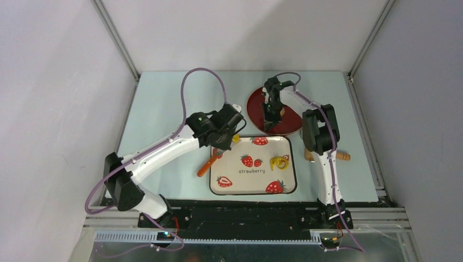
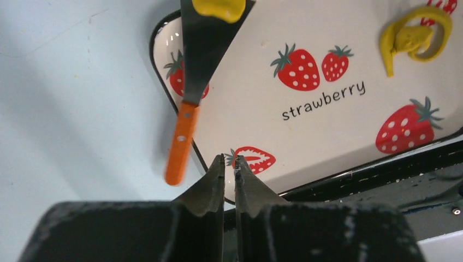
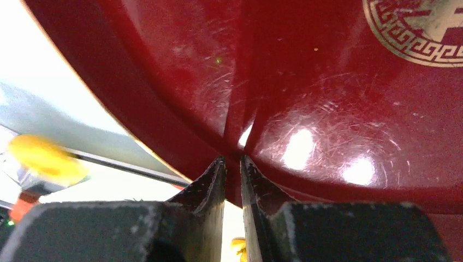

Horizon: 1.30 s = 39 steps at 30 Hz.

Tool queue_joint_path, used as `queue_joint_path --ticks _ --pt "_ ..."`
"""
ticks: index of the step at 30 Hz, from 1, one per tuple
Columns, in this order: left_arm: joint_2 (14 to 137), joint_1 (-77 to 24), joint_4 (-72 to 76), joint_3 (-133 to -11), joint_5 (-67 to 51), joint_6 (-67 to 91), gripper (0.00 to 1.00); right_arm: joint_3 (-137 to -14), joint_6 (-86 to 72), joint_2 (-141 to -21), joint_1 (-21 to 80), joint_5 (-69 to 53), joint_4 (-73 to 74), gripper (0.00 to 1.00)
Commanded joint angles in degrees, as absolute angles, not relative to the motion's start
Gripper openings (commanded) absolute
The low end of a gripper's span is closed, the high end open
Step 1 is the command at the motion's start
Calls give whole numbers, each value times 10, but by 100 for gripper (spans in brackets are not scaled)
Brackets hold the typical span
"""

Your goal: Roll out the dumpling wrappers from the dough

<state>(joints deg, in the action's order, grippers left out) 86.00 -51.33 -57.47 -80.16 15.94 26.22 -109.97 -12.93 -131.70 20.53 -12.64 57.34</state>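
Closest to my left wrist camera is my left gripper [image 2: 229, 159], the tips drawn in until only a thin slit parts them, and nothing sits in that slit. Just ahead lies the spatula [image 2: 199, 60], its orange handle off to the left of my tips and untouched by them, its dark blade reaching over the corner of the strawberry tray [image 2: 338, 142]. I cannot tell whether the blade rests on the rim or hangs above it. The dough [image 2: 218, 6] sits on the blade's far end, but the frame's top edge cuts it off, so I cannot make out its shape. A ragged yellow scrap [image 2: 415, 35] lies on the tray, well apart from it. My right gripper [image 3: 233, 159] is likewise almost closed and empty, its tips low over the glossy red plate [image 3: 327, 98]. The plate's emblem [image 3: 420, 33] is clipped by the corner. From above, both sets of tips hide beneath my wrists, and the rolling pin [image 1: 343, 156] is half covered by my right arm. My left arm stretches diagonally across the table [image 1: 164, 109] to the tray's far left corner. My right arm reaches forward and bends steeply down at the plate's near edge.
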Motion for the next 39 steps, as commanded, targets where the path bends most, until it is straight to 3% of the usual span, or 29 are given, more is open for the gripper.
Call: queue_joint_path --ticks 1,10,12,21,24,26,31,39 --pt "832 -505 -579 -827 181 245 0 -1062 -117 -1292 229 -146 585 20" --pt "824 -500 -579 -795 183 242 0 -967 -134 -1236 238 -168 541 20" --pt "824 -489 -577 -779 171 233 6 -959 -134 -1227 238 -168 538 21" --pt "798 -421 -520 -692 119 126 57 -939 -140 -1168 233 -178 530 37" --pt "783 -411 -514 -675 122 98 91 -914 -142 -1145 228 -188 521 44" --pt "772 -399 -508 -667 120 89 98 -899 -143 -1128 221 -197 515 49" --pt "752 -350 -500 -659 114 73 100 -859 -143 -1078 203 -211 496 59" --pt "722 -295 -448 -650 113 -44 100 -793 -138 -1018 166 -226 478 63"
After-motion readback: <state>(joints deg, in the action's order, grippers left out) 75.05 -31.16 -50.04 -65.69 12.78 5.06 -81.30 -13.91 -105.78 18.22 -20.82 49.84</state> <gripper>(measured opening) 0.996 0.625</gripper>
